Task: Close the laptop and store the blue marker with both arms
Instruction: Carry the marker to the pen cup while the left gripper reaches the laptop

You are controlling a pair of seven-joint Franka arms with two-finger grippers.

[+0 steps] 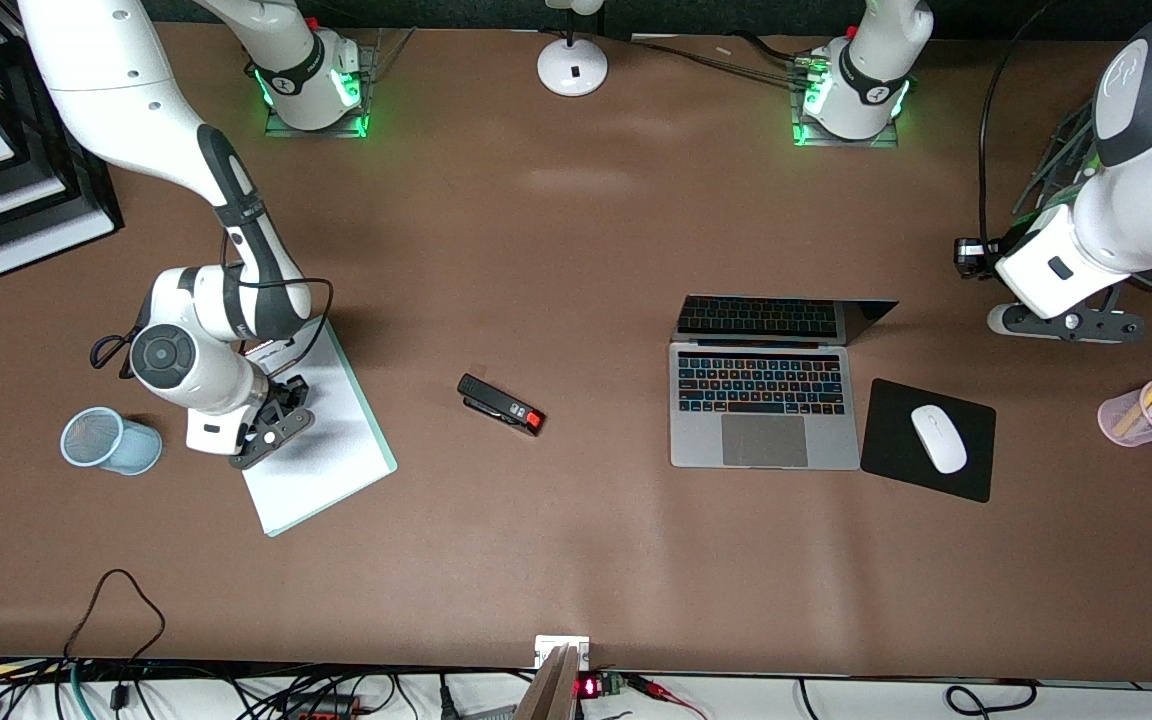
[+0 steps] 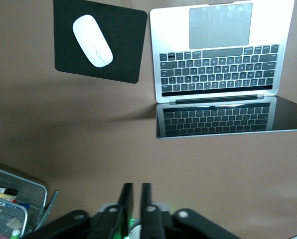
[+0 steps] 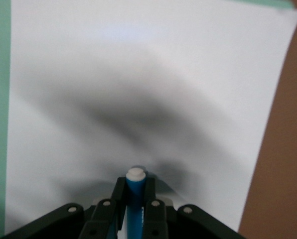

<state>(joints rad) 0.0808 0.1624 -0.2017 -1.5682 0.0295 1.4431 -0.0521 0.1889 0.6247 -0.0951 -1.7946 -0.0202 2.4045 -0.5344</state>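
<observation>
right end effector (image 3: pixel 134 204) grips blue marker (image 3: pixel 134 199); no legible writing.

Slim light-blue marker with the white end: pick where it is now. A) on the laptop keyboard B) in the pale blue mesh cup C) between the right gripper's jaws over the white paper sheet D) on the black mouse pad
C: the right wrist view shows the slim light-blue marker clamped in the right gripper above the white paper sheet.
</observation>
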